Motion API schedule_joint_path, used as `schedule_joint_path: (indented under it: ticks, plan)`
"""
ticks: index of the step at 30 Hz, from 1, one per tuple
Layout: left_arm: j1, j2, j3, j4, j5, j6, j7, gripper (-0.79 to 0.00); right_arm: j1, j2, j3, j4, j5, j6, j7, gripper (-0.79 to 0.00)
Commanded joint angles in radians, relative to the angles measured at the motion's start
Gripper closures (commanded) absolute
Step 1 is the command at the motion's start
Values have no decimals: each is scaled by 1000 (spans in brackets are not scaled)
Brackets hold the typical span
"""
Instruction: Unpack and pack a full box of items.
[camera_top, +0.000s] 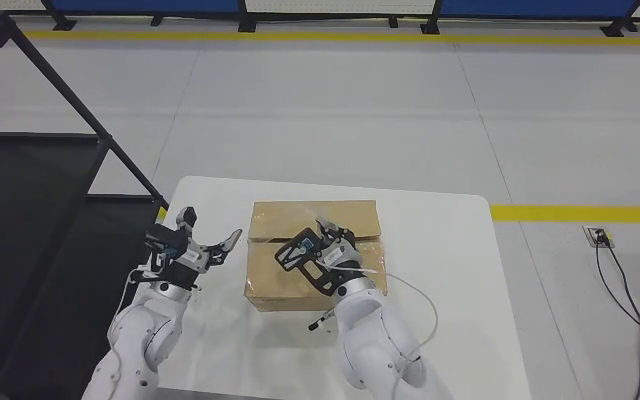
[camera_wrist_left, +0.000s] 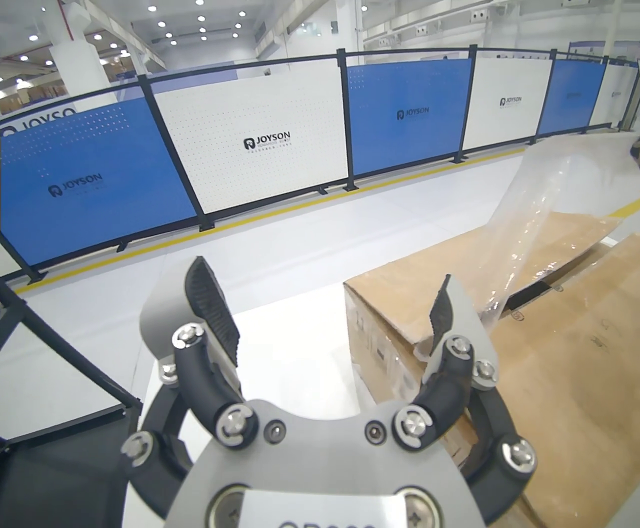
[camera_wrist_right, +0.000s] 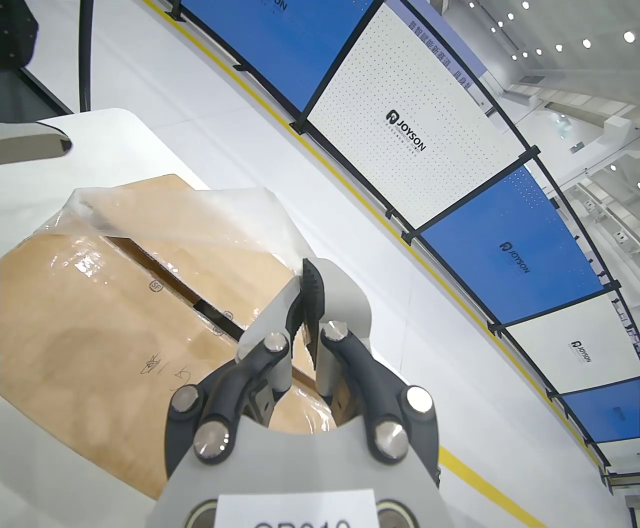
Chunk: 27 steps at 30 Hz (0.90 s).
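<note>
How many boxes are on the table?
1. The box sits on the table, beside the open left gripper; the right gripper is shut on its peeled tape. Any inside it are hidden.

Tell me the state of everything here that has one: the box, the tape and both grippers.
cardboard box: top flaps down, thin gap at the seam.
clear tape: partly peeled, lifted in an arch off the box top.
left gripper: open, empty, beside the box's corner.
right gripper: shut on the clear tape.
</note>
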Motion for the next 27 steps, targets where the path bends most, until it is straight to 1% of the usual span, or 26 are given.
schedule_joint_path:
  ticks: [1,3,6,9,13,19,27]
  plan:
    - [23,4,-27,-4,-13,-2,7,-785,-7,1,14,-11,24,-20,-8,0]
    - [37,6,-44,-6,-21,-4,6,-785,-9,0,28,-32,59,-45,14,0]
    - [43,8,-54,-3,-30,-6,1,-785,6,-6,45,-61,114,-70,98,0]
    - [44,8,-52,-1,-32,-6,0,-785,24,-15,58,-77,215,-83,179,0]
    - [47,7,-43,-1,-35,-7,1,-785,59,-27,79,-73,379,-121,327,0]
    - [47,8,-32,-1,-27,-12,1,-785,113,-36,122,-100,572,-166,466,0]
    - [48,10,-28,-4,-16,-18,1,-785,167,-38,187,-110,789,-168,565,0]
